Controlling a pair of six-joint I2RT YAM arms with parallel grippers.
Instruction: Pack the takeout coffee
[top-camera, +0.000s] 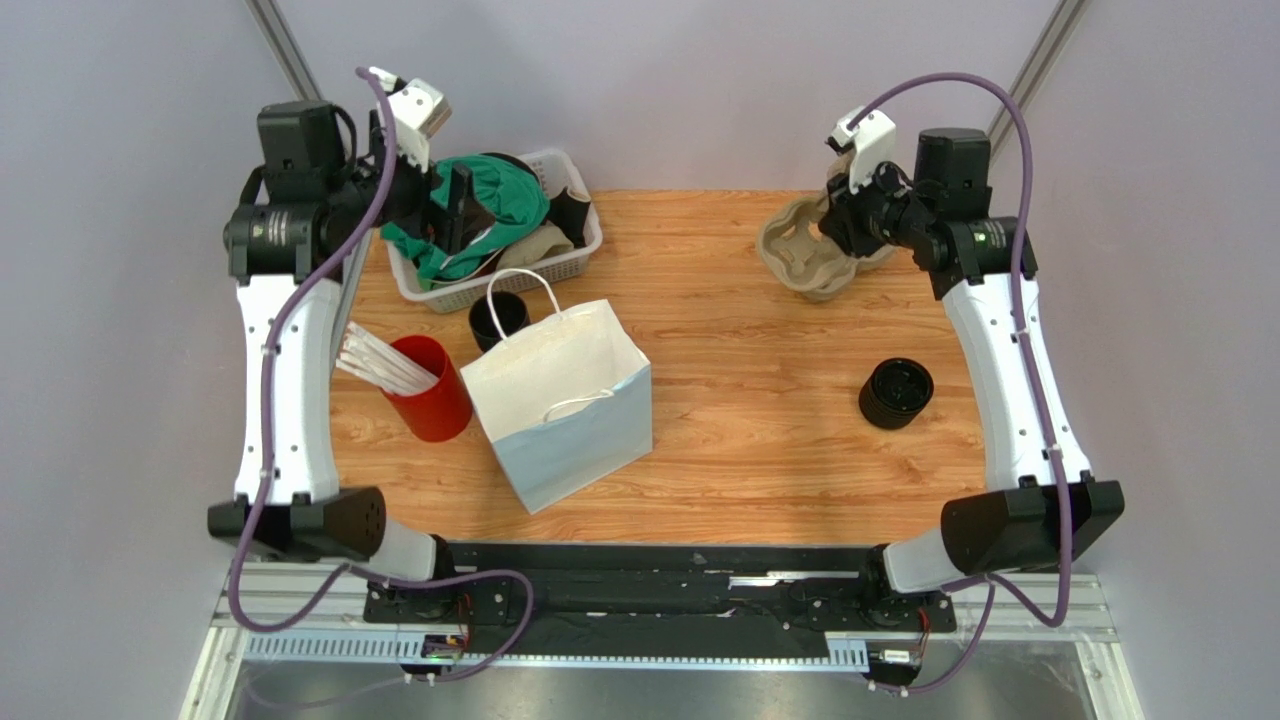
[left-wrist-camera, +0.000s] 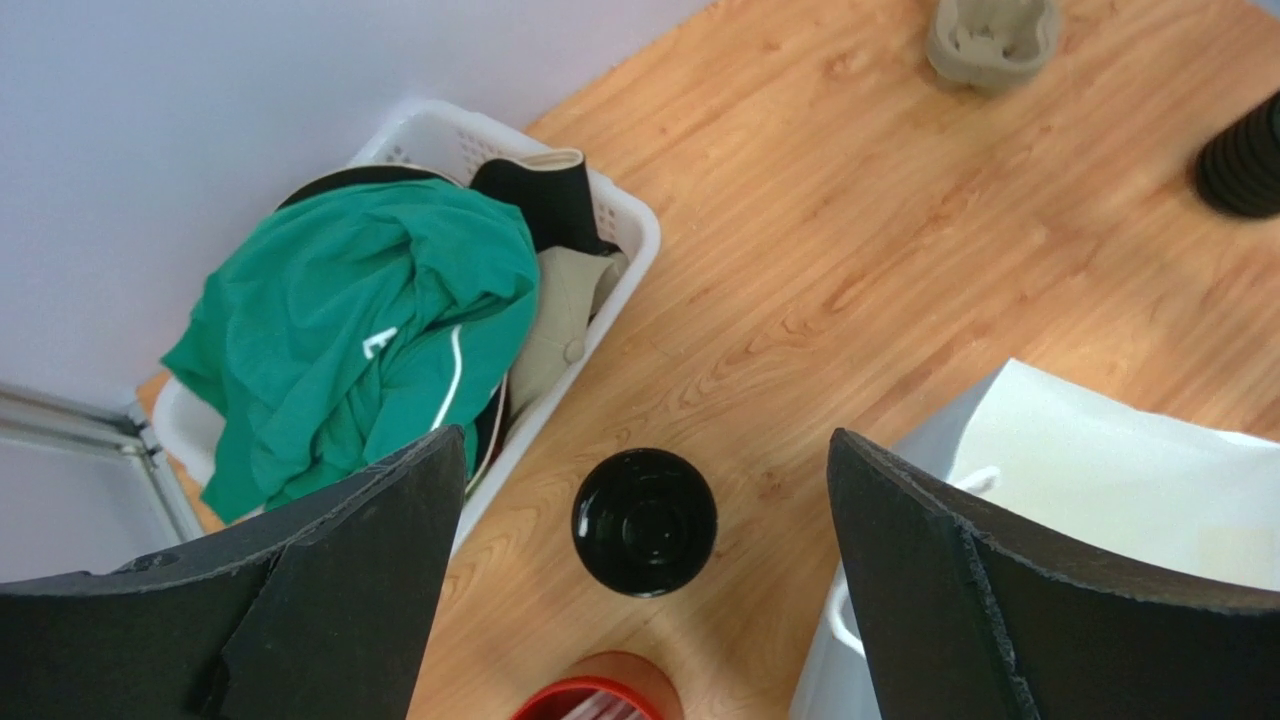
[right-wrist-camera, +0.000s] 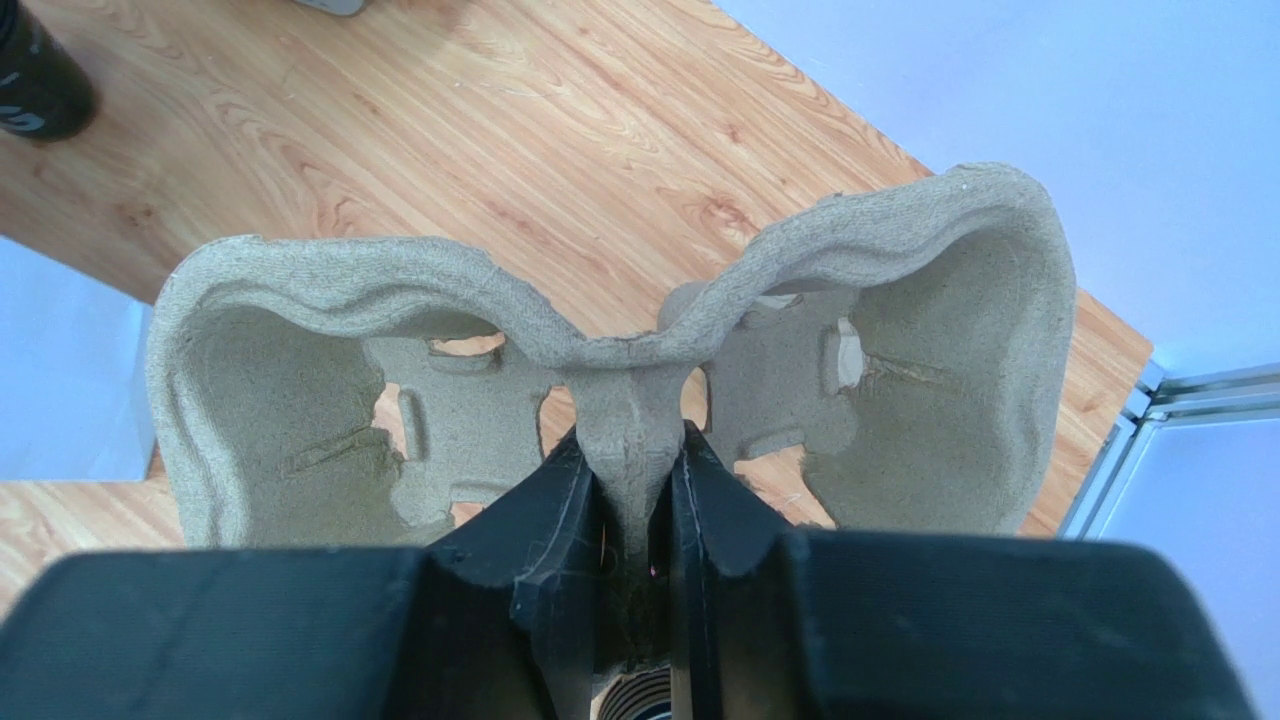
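Note:
The takeout coffee (top-camera: 499, 318) is a small black cup with a black lid, standing upright between the white basket and the white paper bag (top-camera: 559, 402). In the left wrist view its lid (left-wrist-camera: 645, 522) shows from above. My left gripper (left-wrist-camera: 643, 450) is open wide and well above the cup, which appears between its fingers (left-wrist-camera: 346, 585). From the top view the left gripper (top-camera: 451, 203) hangs over the basket's left part. My right gripper (right-wrist-camera: 628, 450) is shut on the middle ridge of a grey pulp cup carrier (right-wrist-camera: 932, 300) at the back right (top-camera: 812, 248).
A white basket (top-camera: 579, 258) of green and black cloth sits at the back left. A red cup with white straws (top-camera: 428, 387) stands left of the bag. A squat black round piece (top-camera: 897, 393) rests on the right of the wooden table (top-camera: 751, 450).

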